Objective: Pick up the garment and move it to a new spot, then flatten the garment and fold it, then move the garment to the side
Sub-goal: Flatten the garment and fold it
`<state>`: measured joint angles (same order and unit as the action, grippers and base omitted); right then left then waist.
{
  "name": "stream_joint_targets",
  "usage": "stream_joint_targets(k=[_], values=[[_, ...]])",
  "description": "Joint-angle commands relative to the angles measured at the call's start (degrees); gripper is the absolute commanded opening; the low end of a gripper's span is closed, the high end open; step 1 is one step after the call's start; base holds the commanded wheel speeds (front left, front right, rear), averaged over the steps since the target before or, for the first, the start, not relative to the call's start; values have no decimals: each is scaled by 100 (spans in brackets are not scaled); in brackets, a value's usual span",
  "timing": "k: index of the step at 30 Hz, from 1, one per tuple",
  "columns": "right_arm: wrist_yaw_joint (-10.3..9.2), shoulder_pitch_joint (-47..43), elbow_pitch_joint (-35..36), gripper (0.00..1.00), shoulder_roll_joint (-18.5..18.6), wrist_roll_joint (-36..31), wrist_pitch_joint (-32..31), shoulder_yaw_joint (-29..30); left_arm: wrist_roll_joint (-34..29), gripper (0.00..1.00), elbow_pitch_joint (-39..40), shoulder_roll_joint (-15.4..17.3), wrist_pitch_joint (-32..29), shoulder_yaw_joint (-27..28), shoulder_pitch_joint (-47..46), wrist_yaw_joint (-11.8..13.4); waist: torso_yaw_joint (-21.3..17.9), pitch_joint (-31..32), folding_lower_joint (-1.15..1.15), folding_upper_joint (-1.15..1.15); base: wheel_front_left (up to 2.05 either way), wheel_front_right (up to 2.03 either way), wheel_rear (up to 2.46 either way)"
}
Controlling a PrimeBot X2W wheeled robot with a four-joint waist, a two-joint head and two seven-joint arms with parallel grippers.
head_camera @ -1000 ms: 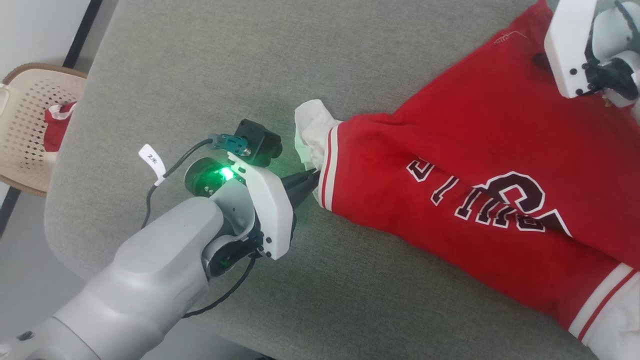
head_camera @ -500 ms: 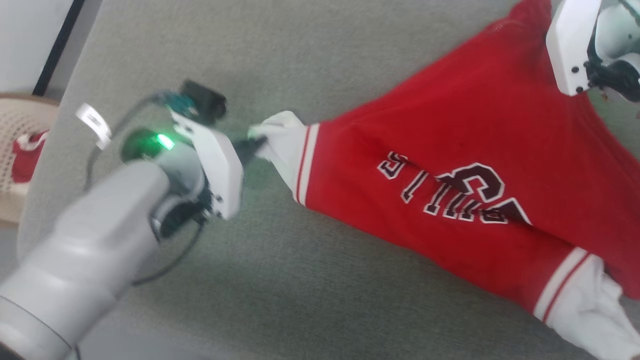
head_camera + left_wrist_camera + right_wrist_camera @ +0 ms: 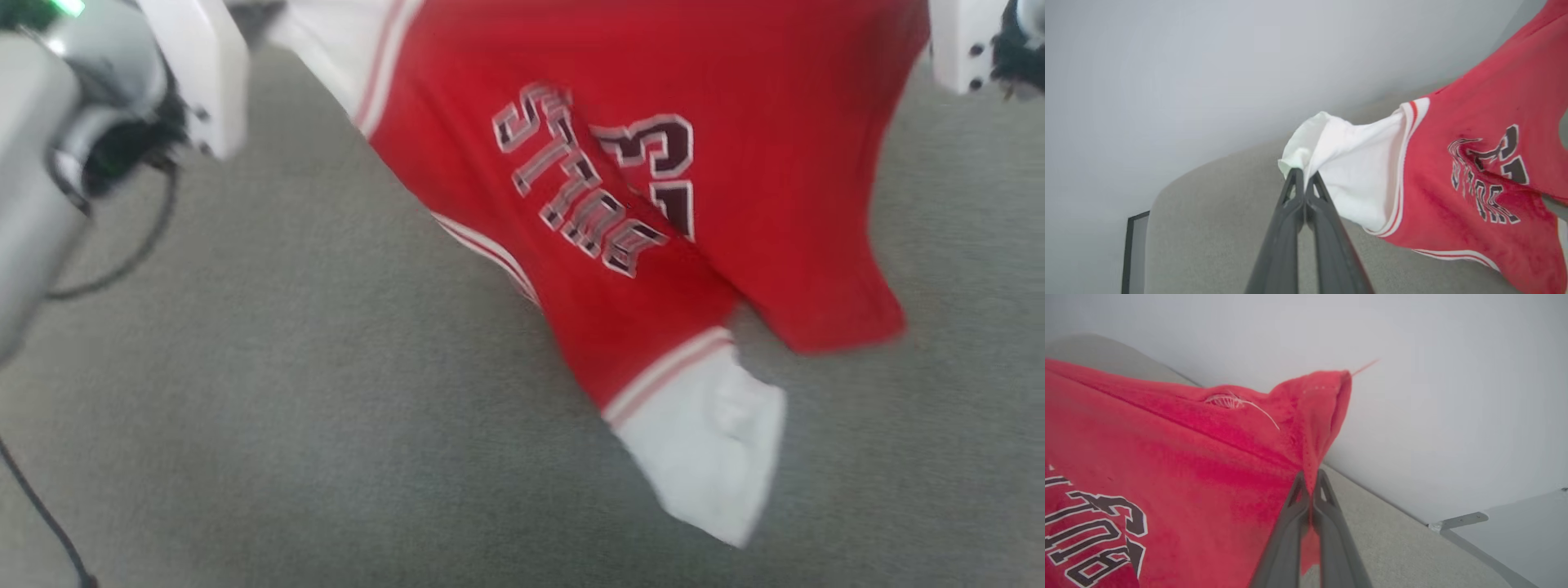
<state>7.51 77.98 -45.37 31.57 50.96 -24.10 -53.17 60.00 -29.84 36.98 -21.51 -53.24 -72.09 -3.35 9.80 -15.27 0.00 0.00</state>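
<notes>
Shirt: the red shirt hangs stretched between both claws above the grey desk; a second ago it lay flat on the desk.
Left claw: the left claw is clamped on the tip of one white sleeve, as before, but now raised.
Right claw: the right claw is pinched tight on a red hem corner.
Lower sleeve: the lower sleeve dangles toward the desk; I cannot tell whether it touches.
Head view: shifted and blurred.

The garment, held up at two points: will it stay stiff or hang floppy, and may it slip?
Probably very floppy: the garment sags between the left end effector and right end effector, its white sleeve drooping. Likely light, since thin pinches carry it. It might slip: each grip catches only a small bunch of cloth.
</notes>
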Motion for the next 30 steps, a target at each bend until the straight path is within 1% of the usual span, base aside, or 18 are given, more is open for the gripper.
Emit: stream_joint_targets(k=[1,3,7,14,18,21,24,27,30], values=[[-3,127,45,0,42,24,79,54,-79,0,-96,132,-97,53,-256,10,-287,271,0,0,0,0,0],[-6,248,129,0,70,35,146,120,-140,0,-213,208,-234,97,-601,-20,-428,396,0,0,0,0,0],[-6,354,153,0,53,10,193,189,-213,0,-388,227,-306,132,-925,-64,-533,492,0,0,0,0,0],[-6,438,47,0,-86,40,249,324,-227,0,-945,6,-401,120,-1498,-216,-686,678,0,0,0,0,0],[-6,510,-63,0,-213,-12,280,382,-259,0,-1277,-137,-367,112,-1752,-271,-773,680,0,0,0,0,0],[-6,642,-262,0,-337,-91,371,463,-385,0,-1544,-225,-209,99,-1993,-265,-832,563,0,0,0,0,0],[-7,879,-531,0,-463,-259,527,537,-608,0,-1817,-369,105,93,-2340,-238,-869,281,0,0,0,0,0],[-7,1182,-876,0,-600,-513,861,608,-755,0,-2105,-558,485,114,-2695,-174,-883,-71,0,0,0,0,0],[-7,1582,-1240,0,-745,-830,1396,724,-1006,0,-2375,-691,1004,137,-3208,-71,-902,-482,0,0,0,0,0]])
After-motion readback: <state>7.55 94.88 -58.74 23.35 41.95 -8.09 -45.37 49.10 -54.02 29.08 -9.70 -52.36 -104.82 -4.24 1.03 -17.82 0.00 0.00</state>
